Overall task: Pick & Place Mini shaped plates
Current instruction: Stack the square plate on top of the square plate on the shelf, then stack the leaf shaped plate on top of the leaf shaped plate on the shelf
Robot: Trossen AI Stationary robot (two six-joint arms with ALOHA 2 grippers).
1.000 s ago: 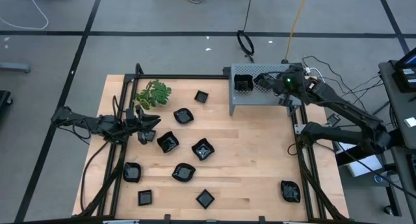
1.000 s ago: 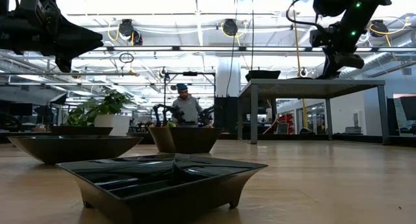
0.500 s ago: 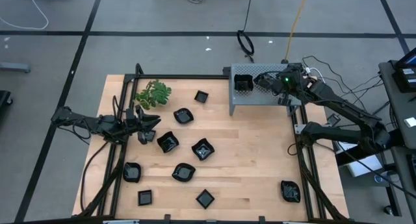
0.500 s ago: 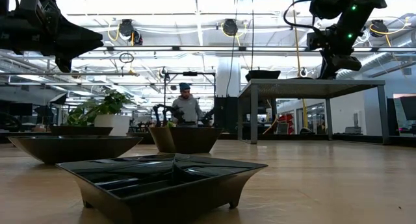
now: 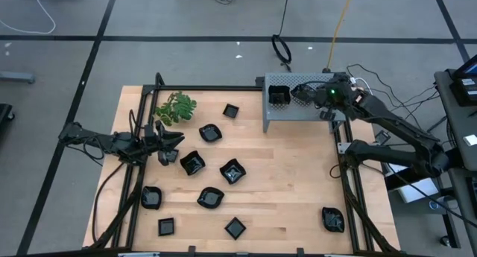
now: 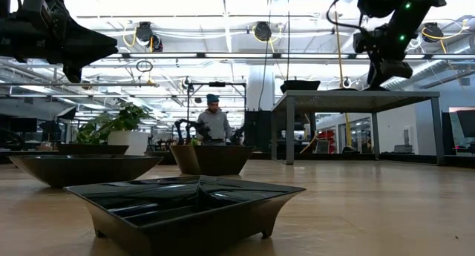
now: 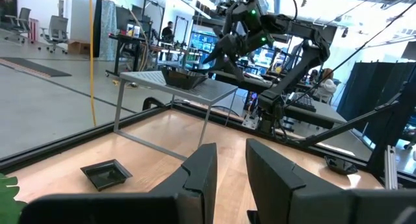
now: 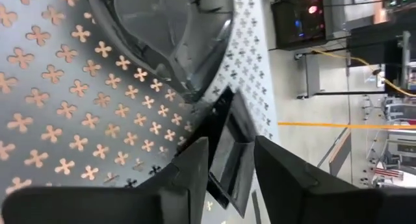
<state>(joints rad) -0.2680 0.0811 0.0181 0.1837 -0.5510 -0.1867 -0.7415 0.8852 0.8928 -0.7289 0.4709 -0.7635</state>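
The right gripper hangs over the grey box at the table's far right corner. Its jaws stand apart, and a small black plate shows in the gap just past the tips. As far as I can tell the plate lies on the perforated top and the jaws are not pinching it. I'd call this the letting-go end of a placement. The next move calls for a straight lift clear without nudging the plate, then a swing back for another one. The plate looks squarish, so it has no real long axis, and in the wrist view it shows a corner toward the gripper. I can't make out how level it sits. A second plate sits in the box's left end, close by. The loose plates are scattered on the wooden table, well apart from the box. The left gripper waits near the sprig, jaws a little apart and empty.
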